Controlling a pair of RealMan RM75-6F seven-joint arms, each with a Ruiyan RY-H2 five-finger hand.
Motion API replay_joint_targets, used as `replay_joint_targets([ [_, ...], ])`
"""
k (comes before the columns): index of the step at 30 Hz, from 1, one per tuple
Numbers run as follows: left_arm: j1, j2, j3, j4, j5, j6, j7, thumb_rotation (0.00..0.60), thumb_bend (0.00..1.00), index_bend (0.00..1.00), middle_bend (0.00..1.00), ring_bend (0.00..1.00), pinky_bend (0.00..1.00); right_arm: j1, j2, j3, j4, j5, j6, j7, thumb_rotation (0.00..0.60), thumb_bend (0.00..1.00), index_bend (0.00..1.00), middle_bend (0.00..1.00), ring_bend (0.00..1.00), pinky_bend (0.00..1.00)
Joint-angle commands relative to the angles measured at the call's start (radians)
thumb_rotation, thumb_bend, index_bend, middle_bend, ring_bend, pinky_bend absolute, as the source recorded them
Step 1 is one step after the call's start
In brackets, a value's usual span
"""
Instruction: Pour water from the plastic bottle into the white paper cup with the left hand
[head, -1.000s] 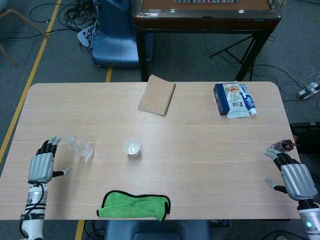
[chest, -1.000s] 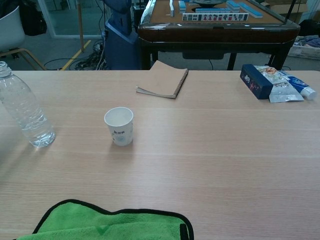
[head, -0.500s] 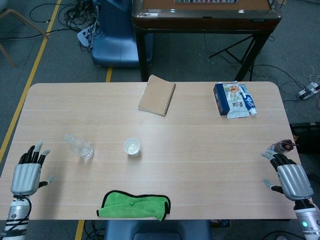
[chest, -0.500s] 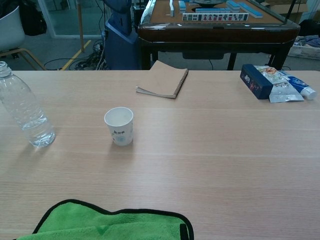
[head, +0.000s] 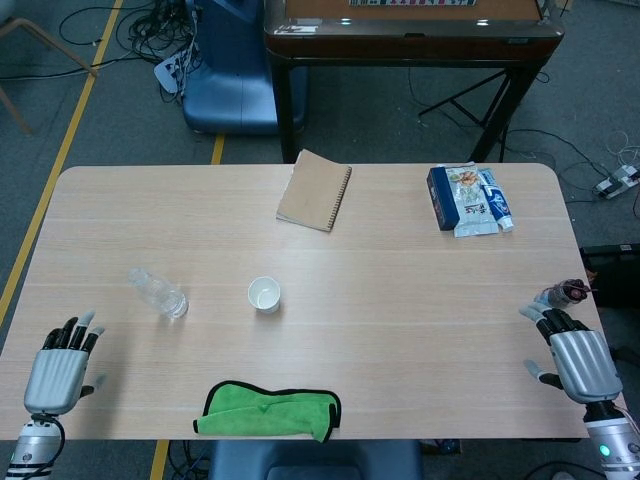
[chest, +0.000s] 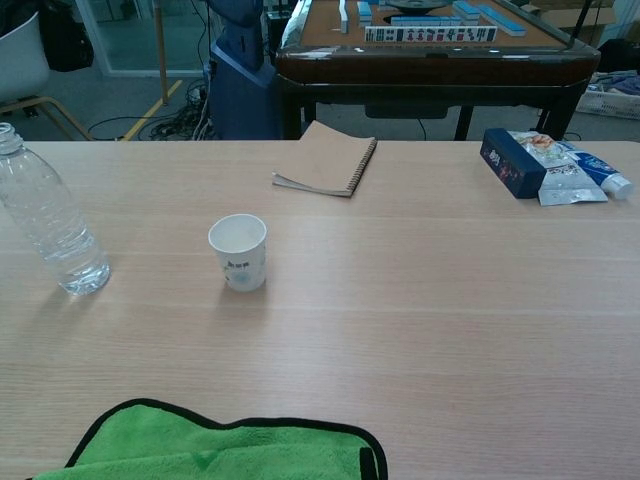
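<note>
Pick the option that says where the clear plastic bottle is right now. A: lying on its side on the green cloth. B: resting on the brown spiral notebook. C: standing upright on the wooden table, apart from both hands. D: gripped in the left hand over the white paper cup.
C: the clear plastic bottle stands upright on the wooden table, with the left hand well short of it and the right hand far across the table.

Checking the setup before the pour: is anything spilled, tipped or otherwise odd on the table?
Nothing stands out. The plastic bottle and white paper cup both stand upright, apart, on a dry-looking tabletop. The left hand is open, holding nothing.
</note>
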Motion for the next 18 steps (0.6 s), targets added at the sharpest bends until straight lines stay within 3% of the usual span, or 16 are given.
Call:
replay_joint_targets([
  [1,0.007,-0.002,0.004,-0.009,0.011,-0.006,0.022,0.6,0.05,0.29,0.14,0.15,0.25,-0.001,0.003,0.0,-0.002,-0.002,0.003,0.001,0.6,0.17,0.25,0.23,0.22,0.47],
  [18,0.028,0.015,-0.016,-0.038,0.026,-0.004,0.048,0.6,0.05,0.3,0.15,0.15,0.25,-0.001,0.01,-0.003,-0.002,-0.011,0.003,0.017,0.6,0.17,0.25,0.23,0.22,0.47],
])
